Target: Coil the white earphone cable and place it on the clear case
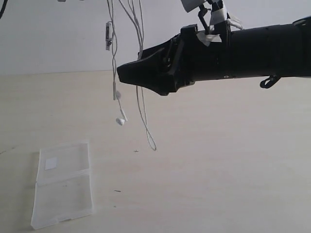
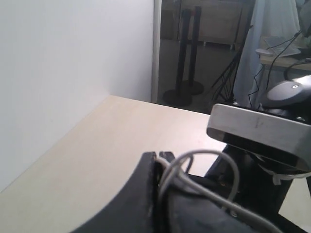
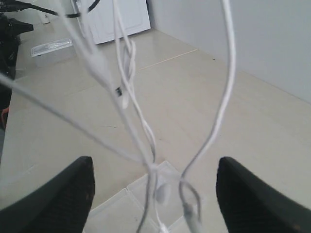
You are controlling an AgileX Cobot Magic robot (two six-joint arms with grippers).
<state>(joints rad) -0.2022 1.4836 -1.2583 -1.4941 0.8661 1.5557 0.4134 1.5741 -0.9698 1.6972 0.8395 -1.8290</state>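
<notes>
The white earphone cable (image 1: 120,121) hangs in long strands from above the top of the exterior view. Two earbuds and a low loop (image 1: 153,147) dangle above the table. The clear case (image 1: 63,187) lies flat at the front left, with its white sticker (image 1: 51,163) on the far panel. My right gripper (image 1: 127,73) reaches in from the right at mid-height. It is open, and cable strands (image 3: 226,92) hang between its fingers (image 3: 154,165) over the bare table. My left gripper (image 2: 158,156) is shut on the cable (image 2: 214,152) and is out of the exterior view.
The light wooden table (image 1: 218,170) runs back to a white wall (image 1: 48,34). An in-line remote (image 1: 108,36) hangs on one strand. The left wrist view shows the right arm's camera mount (image 2: 257,131) close by and stands on a floor beyond the table edge.
</notes>
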